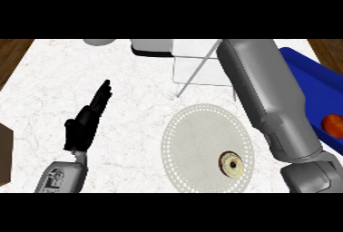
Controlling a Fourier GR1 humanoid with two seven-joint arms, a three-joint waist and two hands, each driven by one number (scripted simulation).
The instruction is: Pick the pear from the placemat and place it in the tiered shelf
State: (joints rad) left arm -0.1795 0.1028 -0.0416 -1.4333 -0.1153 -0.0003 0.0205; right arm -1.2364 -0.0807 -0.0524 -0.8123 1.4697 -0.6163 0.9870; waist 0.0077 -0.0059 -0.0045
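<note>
While left hand (85,118) fingers rest straight | white marble counter (127,113) | round placemat (201,136) | right hand unseen

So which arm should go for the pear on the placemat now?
Right, probably. The pear lies on the right side of the placemat, beside the right forearm, though its robot hand is out of view. The left robot hand rests open at far left, off the mat.
</note>
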